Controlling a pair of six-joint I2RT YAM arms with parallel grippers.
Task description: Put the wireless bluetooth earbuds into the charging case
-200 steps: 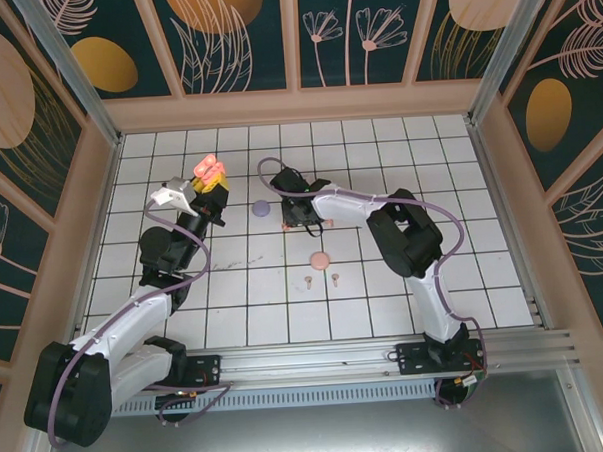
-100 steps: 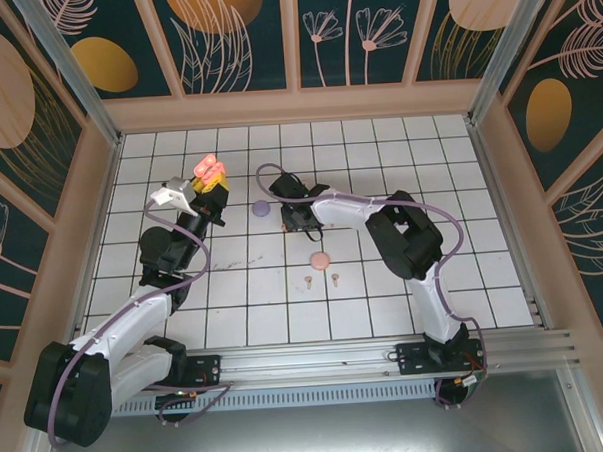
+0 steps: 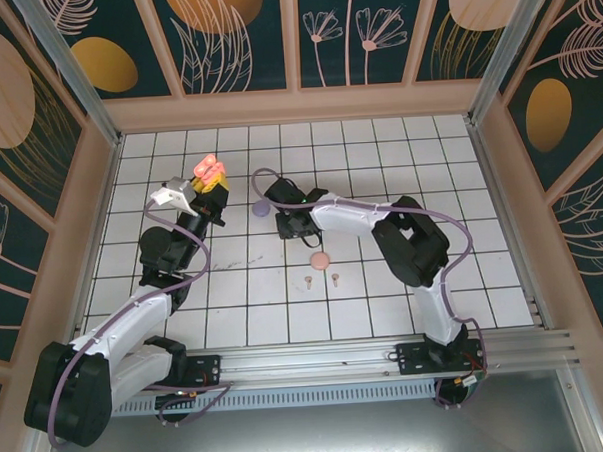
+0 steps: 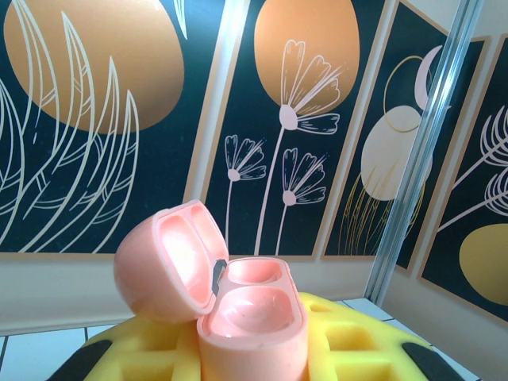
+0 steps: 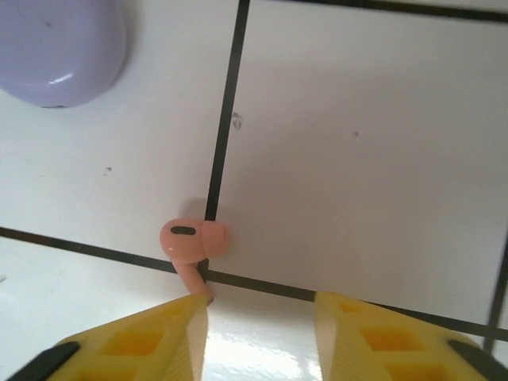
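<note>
Gripped open coral case (image 4: 238, 309) in clenched left gripper (image 3: 211, 180); found wells empty. Hovered right gripper (image 5: 262, 333), spread apart, over earbud (image 5: 193, 242); stem tip lost against finger (image 5: 159, 341), lilac case (image 5: 59, 48) cropped.

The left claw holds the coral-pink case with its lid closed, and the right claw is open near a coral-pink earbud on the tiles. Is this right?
No: the coral-pink case in the left claw has its lid open, as the left wrist view shows. The rest is right.
</note>
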